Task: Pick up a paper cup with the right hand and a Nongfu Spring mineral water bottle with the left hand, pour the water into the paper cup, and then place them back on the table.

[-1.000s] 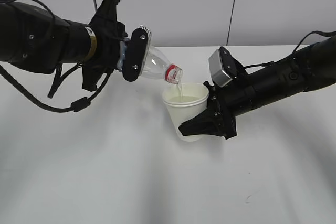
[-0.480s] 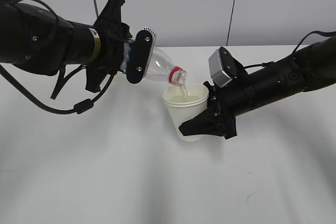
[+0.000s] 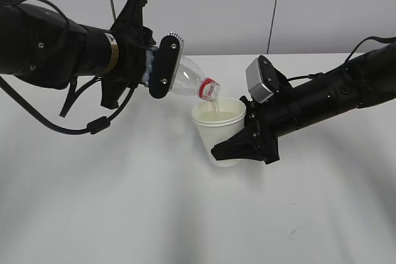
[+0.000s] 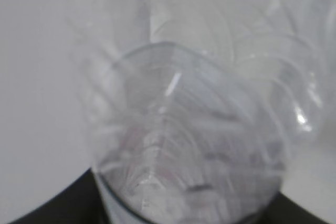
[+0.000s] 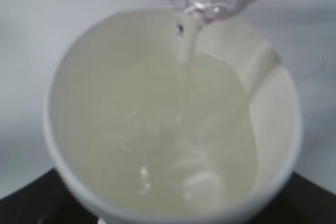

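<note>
My left gripper [image 3: 159, 66], on the arm with the yellow band, is shut on the clear Nongfu Spring mineral water bottle [image 3: 189, 78], tilted mouth-down to the right. Its red neck ring [image 3: 207, 88] hangs just over the paper cup [image 3: 218, 129]. A thin stream of water [image 5: 185, 59] falls from the mouth into the cup, whose cream inside holds water [image 5: 173, 145]. My right gripper [image 3: 238, 148] is shut round the cup's side and holds it above the table [image 3: 124, 202]. The bottle's body [image 4: 189, 156] fills the left wrist view, hiding the fingers.
White wall panels with two dark vertical seams [image 3: 274, 10] stand behind the table's far edge. A black cable [image 3: 74, 125] loops under the left arm. A faint scuff mark [image 3: 297, 230] lies on the table at the front right.
The left arm shifted slightly right with the bottle during the first half second, keeping the neck over the cup; since then it has stayed still. The right arm has not moved.
</note>
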Robot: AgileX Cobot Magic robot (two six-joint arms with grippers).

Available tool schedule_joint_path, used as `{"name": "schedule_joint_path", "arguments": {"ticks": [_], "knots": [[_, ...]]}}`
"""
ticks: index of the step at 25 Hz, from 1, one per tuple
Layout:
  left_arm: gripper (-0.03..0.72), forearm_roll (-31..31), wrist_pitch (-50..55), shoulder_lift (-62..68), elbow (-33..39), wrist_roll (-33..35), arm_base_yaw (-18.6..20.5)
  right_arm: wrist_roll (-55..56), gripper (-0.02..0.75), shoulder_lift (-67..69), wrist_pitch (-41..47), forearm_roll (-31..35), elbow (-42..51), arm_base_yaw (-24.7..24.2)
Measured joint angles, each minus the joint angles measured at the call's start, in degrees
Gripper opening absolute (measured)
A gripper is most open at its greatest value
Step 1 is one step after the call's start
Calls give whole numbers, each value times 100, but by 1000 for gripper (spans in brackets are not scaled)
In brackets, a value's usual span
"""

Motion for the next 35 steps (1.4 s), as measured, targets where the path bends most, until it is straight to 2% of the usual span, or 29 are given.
{"name": "schedule_joint_path", "arguments": {"ticks": [10,17,25,30,35], "knots": [[331,0,5,0,0,-89,0,-11,479,0,0,0,0,0],[331,-40,-2,0,0,-1306,0,-469,479,0,31,325,0,0],[331,-634,-172,0,0,-2728,35,-735,477,0,481,943,0,0],[331,-723,-866,0,0,-3698,240,-1231,477,0,634,1664,0,0],[331,-815,-1555,0,0,-4608,638,-1756,477,0,849,2503,0,0]]}}
